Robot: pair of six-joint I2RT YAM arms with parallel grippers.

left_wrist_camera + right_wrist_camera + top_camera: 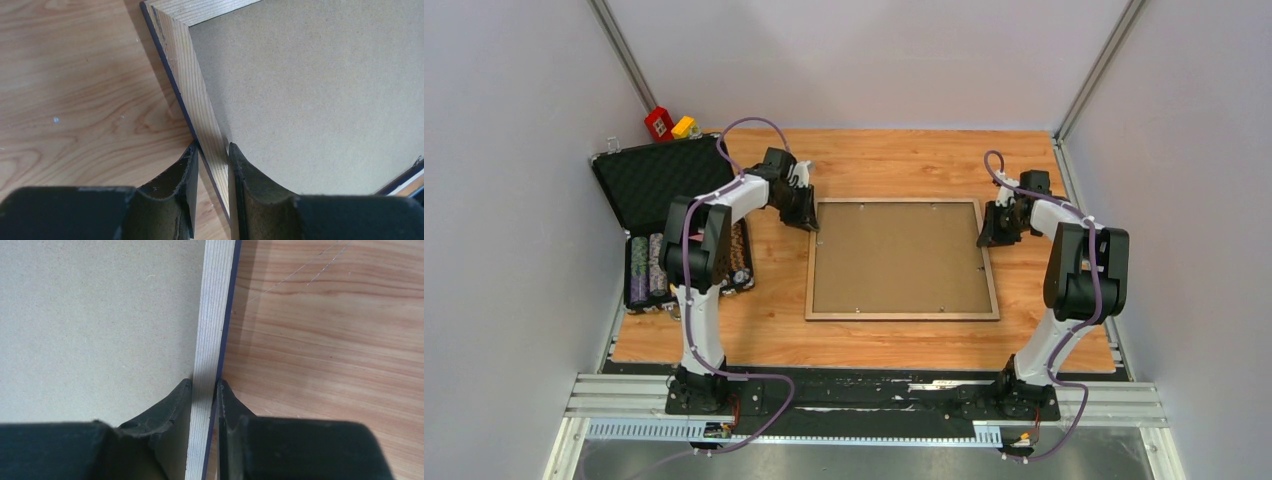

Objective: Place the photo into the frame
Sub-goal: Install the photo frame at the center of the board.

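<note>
The frame (902,316) lies flat on the wooden table with its tan back up. A plain brown hardboard backing panel (899,258) fills its opening. The photo is not in view. My left gripper (807,222) is at the frame's far left corner, its fingers closed across the left rail (187,65), one on the outer edge and one on the panel side (212,147). My right gripper (987,238) is shut across the right rail (215,300) near the far right corner (204,382). The frame's navy front edge shows along both rails.
An open black foam-lined case (659,175) with rows of poker chips (649,270) sits at the table's left edge, close beside the left arm. A red block (660,123) and a yellow block (684,127) lie behind it. Grey walls enclose three sides.
</note>
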